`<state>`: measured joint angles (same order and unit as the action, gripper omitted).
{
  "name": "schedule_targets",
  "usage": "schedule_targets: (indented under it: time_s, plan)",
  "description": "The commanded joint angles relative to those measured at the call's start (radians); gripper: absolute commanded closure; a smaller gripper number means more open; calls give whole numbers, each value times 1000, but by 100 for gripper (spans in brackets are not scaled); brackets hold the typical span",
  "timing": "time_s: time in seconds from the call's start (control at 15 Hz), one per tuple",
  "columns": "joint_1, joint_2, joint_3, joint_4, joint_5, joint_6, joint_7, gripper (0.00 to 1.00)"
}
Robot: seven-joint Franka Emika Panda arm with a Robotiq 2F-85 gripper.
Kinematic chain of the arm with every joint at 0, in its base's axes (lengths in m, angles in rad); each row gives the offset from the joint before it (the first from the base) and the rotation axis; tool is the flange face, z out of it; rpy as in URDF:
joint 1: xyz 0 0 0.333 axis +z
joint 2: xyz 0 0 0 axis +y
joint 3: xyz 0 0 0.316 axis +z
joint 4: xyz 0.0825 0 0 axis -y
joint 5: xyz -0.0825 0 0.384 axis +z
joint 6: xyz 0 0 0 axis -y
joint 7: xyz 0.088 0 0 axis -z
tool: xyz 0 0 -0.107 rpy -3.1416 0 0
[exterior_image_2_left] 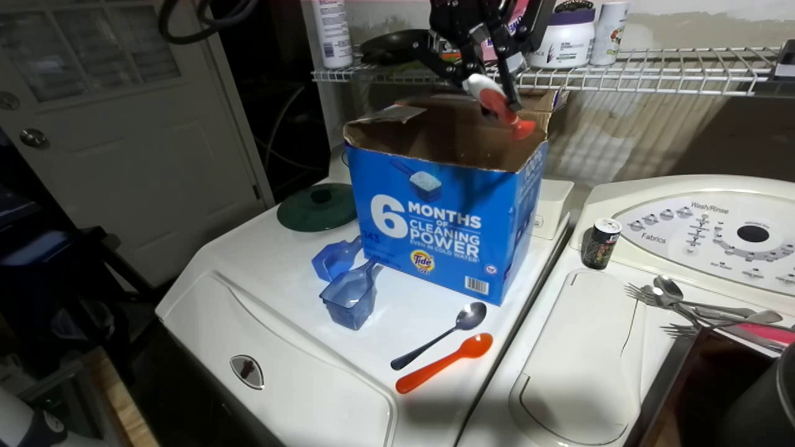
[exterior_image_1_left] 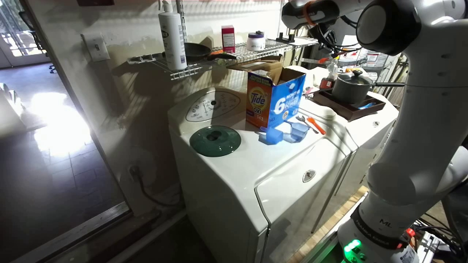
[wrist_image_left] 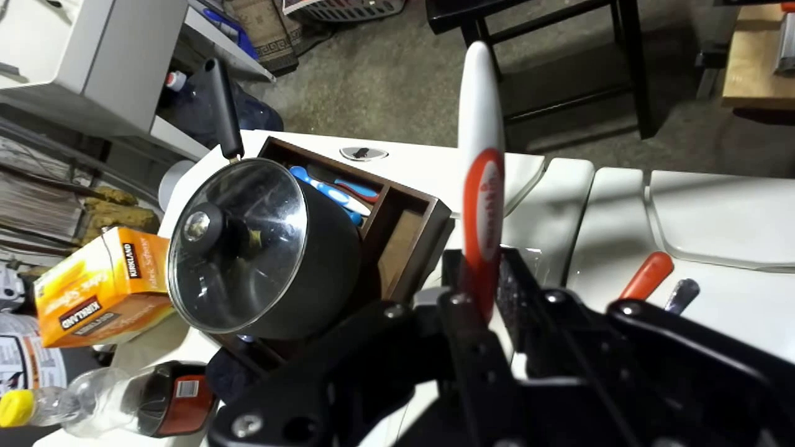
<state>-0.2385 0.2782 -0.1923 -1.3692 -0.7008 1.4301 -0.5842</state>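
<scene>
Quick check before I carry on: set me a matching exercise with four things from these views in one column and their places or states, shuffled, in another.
Things
1. red-and-white utensil
2. orange spoon
3. dark can
4. gray pot

Places or states
A. covered with a glass lid
B. upright in front of the Wash/Rinse panel
C. clamped between the jaws
D. lying beside a metal spoon

Right pairs: 1-C, 2-D, 3-B, 4-A
</scene>
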Motion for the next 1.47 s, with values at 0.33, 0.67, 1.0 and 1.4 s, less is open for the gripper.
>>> schedule_targets:
  time_s: [0.33,0.67,1.0,1.4]
  plan:
    - [37,-2,51,-83,-98,238,-62,96]
    - [31,37,70,-102,-69,383,-200,96]
    - [32,77,75,-97,-65,476,-373,96]
    - [54,100,101,-88,-44,502,-563,96]
